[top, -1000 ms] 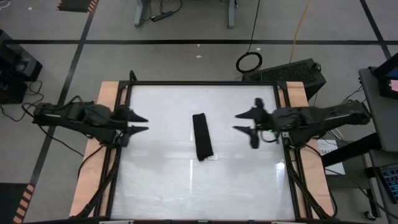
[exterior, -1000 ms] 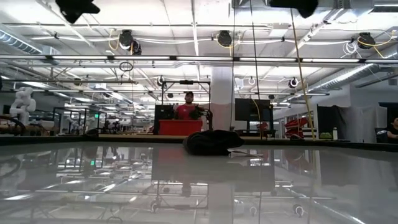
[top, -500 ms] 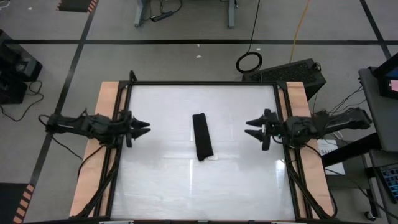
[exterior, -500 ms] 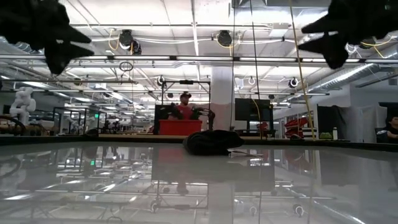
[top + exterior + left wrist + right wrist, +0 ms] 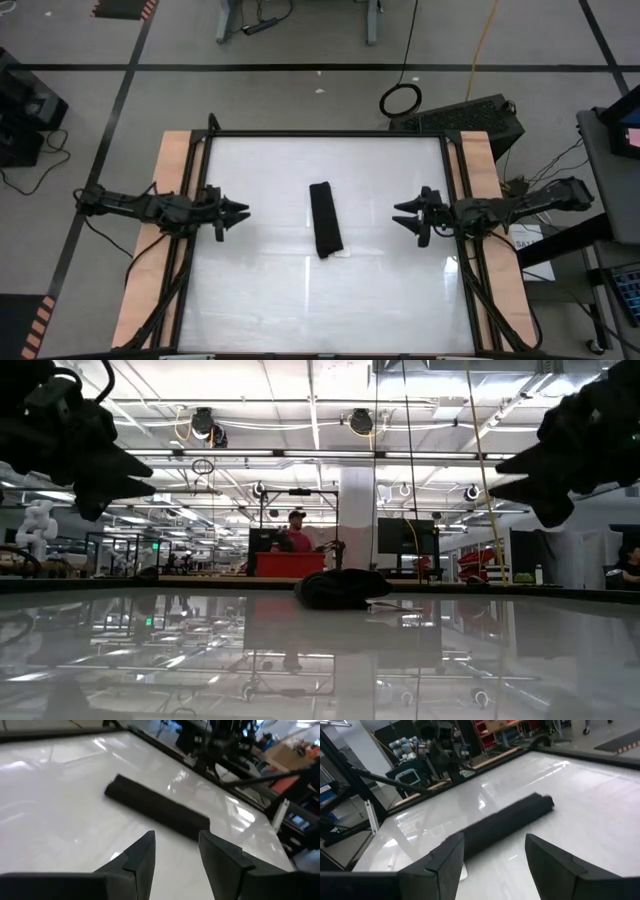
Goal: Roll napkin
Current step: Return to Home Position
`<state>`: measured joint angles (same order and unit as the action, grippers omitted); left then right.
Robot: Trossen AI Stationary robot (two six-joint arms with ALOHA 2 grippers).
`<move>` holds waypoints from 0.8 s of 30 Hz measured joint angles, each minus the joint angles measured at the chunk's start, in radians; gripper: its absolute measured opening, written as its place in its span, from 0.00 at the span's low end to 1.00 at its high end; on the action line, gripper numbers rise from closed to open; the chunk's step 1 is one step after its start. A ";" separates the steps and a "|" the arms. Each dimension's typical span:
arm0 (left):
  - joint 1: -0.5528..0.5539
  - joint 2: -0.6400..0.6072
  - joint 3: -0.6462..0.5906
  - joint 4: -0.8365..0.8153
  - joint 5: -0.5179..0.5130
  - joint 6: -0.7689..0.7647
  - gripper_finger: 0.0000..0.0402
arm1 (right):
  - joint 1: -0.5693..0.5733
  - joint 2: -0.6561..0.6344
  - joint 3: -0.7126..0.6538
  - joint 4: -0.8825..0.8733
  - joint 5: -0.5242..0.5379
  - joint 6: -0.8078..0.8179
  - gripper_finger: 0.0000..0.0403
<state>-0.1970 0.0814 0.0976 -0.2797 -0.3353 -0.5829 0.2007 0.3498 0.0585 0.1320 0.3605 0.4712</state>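
Observation:
The black napkin (image 5: 324, 219) lies rolled into a tight bar at the middle of the white table, its length running from far to near. It also shows in the low view (image 5: 338, 589), in the left wrist view (image 5: 157, 812) and in the right wrist view (image 5: 502, 826). My left gripper (image 5: 240, 213) is open and empty at the table's left edge, pointing at the roll. My right gripper (image 5: 402, 214) is open and empty at the right edge, pointing at the roll. Both hang above the table.
The white table top (image 5: 270, 290) sits in a dark frame with wooden side rails (image 5: 165, 170). A small white bit (image 5: 343, 251) shows at the roll's near end. A person (image 5: 294, 535) stands far behind the table in the room.
The right arm has drawn back from the middle toward its own table edge, and both arms have come down lower. The left gripper has then edged toward the roll. The rolled napkin has stayed where it was.

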 joint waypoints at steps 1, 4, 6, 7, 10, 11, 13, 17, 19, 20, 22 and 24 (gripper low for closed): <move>-0.001 -0.001 -0.003 0.014 -0.016 0.005 0.39 | 0.000 -0.005 -0.012 -0.001 0.000 0.009 0.50; -0.001 -0.007 -0.004 0.024 -0.047 0.018 0.39 | 0.000 -0.018 -0.048 0.010 0.000 0.038 0.50; -0.001 -0.006 -0.004 0.023 -0.053 0.020 0.39 | 0.001 -0.023 -0.045 -0.008 0.002 0.037 0.50; -0.001 -0.006 -0.004 0.023 -0.053 0.020 0.39 | 0.000 -0.023 -0.045 -0.007 0.003 0.031 0.50; -0.001 -0.006 -0.004 0.022 -0.046 0.020 0.39 | 0.000 -0.024 -0.045 -0.008 0.004 0.002 0.50; 0.000 -0.006 -0.004 0.021 -0.036 0.019 0.39 | 0.000 -0.023 -0.045 -0.010 0.004 0.000 0.50; 0.000 -0.006 -0.004 0.020 -0.022 0.011 0.39 | 0.000 -0.023 -0.045 -0.016 0.004 0.006 0.50; 0.000 -0.006 -0.004 0.019 -0.014 -0.010 0.39 | 0.000 -0.023 -0.045 -0.015 0.004 0.045 0.50; 0.000 -0.006 -0.004 0.019 -0.013 -0.010 0.39 | 0.000 -0.023 -0.045 -0.015 0.004 0.066 0.50; 0.000 -0.006 -0.004 0.019 -0.013 -0.010 0.39 | 0.000 -0.023 -0.045 -0.016 0.004 0.068 0.50; 0.000 -0.006 -0.004 0.019 -0.013 -0.010 0.39 | 0.000 -0.023 -0.045 -0.016 0.004 0.066 0.50; 0.000 -0.006 -0.004 0.019 -0.012 -0.010 0.39 | 0.000 -0.023 -0.045 -0.016 0.004 0.067 0.50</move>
<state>-0.1967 0.0753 0.0933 -0.2604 -0.3477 -0.5929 0.2008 0.3264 0.0139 0.1162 0.3640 0.5385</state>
